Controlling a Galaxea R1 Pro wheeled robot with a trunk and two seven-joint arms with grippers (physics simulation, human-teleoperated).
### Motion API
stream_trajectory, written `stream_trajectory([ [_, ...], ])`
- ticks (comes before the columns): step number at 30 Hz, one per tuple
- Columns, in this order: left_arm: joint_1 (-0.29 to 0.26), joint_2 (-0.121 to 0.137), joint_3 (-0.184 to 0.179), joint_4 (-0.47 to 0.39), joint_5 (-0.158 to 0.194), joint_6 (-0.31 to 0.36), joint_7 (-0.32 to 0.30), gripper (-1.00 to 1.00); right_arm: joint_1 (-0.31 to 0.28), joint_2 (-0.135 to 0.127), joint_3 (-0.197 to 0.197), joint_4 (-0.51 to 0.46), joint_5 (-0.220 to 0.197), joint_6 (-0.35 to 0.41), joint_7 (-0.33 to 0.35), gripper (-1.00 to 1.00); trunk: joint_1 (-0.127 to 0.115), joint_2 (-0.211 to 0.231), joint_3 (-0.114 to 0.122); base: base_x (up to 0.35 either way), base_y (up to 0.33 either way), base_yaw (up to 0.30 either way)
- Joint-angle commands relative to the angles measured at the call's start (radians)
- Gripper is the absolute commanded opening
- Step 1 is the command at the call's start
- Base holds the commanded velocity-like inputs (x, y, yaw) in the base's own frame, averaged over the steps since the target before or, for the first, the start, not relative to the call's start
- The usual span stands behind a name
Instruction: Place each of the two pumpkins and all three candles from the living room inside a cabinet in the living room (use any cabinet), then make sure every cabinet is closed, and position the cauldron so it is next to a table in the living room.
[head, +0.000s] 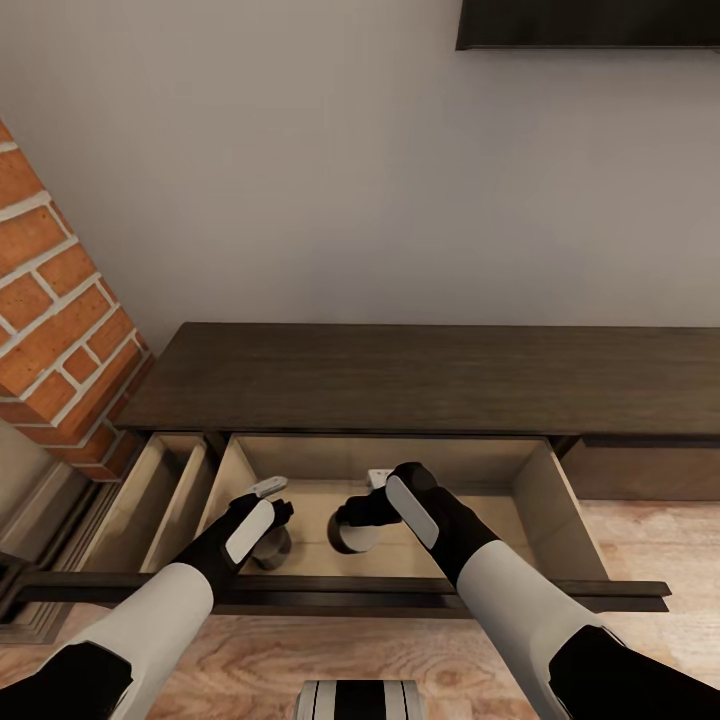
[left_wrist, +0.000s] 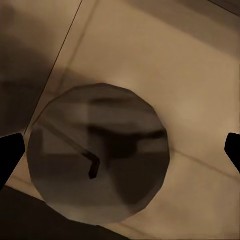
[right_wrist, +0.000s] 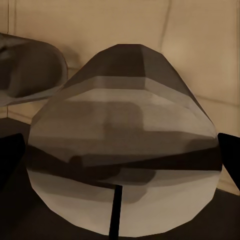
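The low dark-brown cabinet stands against the wall with a wide drawer pulled out toward me. Two grey-beige candles stand on the drawer floor: a shaded one on the left and a paler one to its right. My left gripper hovers open over the left candle, whose wick shows, with fingertips spread wide of it. My right gripper is open around the right candle, a fingertip at each side. The pumpkins and cauldron are out of view.
A second, narrower drawer is open left of the wide one. A red brick column rises at the left. A dark panel hangs on the wall above. Wood floor lies to the right.
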Motion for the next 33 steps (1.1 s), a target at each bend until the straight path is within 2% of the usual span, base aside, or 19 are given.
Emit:
stream_trajectory([
  [1, 0.000, 0.000, 0.000, 0.000, 0.000, 0.001, 0.000, 1.00, 0.000, 0.000, 0.000, 0.001, -0.001, -0.001, -0.001, -1.00, 0.000, 0.000, 0.000, 0.000, 0.000, 0.000],
  [4, 0.000, 0.000, 0.000, 0.000, 0.000, 0.006, 0.003, 1.00, 0.000, 0.000, 0.000, 0.003, 0.006, -0.003, -0.008, -1.00, 0.000, 0.000, 0.000, 0.000, 0.000, 0.000],
  [6, 0.000, -0.003, 0.000, 0.000, 0.000, 0.023, 0.004, 1.00, 0.000, 0.000, 0.000, 0.003, 0.007, -0.014, -0.038, -1.00, 0.000, 0.000, 0.000, 0.000, 0.000, 0.000],
  [7, 0.000, -0.005, 0.000, 0.000, 0.000, 0.033, 0.004, 1.00, 0.000, 0.000, 0.000, 0.004, 0.006, -0.025, -0.064, -1.00, 0.000, 0.000, 0.000, 0.000, 0.000, 0.000],
  [10, 0.000, -0.008, 0.000, -0.001, 0.000, 0.074, 0.004, 1.00, 0.000, 0.002, 0.000, 0.003, -0.002, -0.091, -0.214, -1.00, 0.000, 0.000, 0.000, 0.000, 0.000, 0.000],
  [12, 0.000, -0.009, 0.000, -0.008, 0.000, 0.090, 0.004, 1.00, 0.000, 0.003, 0.000, 0.002, -0.004, -0.109, -0.255, -1.00, 0.000, 0.000, 0.000, 0.000, 0.000, 0.000],
  [19, 0.000, -0.003, 0.001, -0.019, 0.001, 0.103, 0.001, 1.00, 0.000, 0.003, 0.000, 0.001, -0.004, -0.116, -0.275, -1.00, 0.000, 0.000, 0.000, 0.000, 0.070, 0.000],
  [27, -0.001, -0.008, 0.001, -0.026, 0.003, 0.110, 0.001, 1.00, 0.004, 0.003, 0.000, 0.001, -0.005, -0.116, -0.273, -1.00, 0.000, 0.000, 0.000, 0.000, 0.043, 0.000],
  [29, -0.001, -0.005, 0.001, -0.067, 0.003, 0.160, 0.001, 1.00, 0.004, 0.003, 0.000, 0.002, -0.005, -0.116, -0.272, -1.00, 0.000, 0.000, 0.000, 0.000, 0.002, 0.000],
  [32, 0.007, 0.001, 0.002, -0.207, 0.009, 0.324, -0.001, 1.00, 0.005, 0.002, 0.001, 0.002, -0.004, -0.115, -0.275, -1.00, 0.000, 0.000, 0.000, 0.000, 0.000, 0.000],
  [33, 0.009, 0.003, 0.002, -0.240, 0.009, 0.357, -0.002, 1.00, 0.005, 0.002, 0.001, 0.002, -0.004, -0.114, -0.276, -1.00, 0.000, 0.000, 0.000, 0.000, 0.000, 0.000],
])
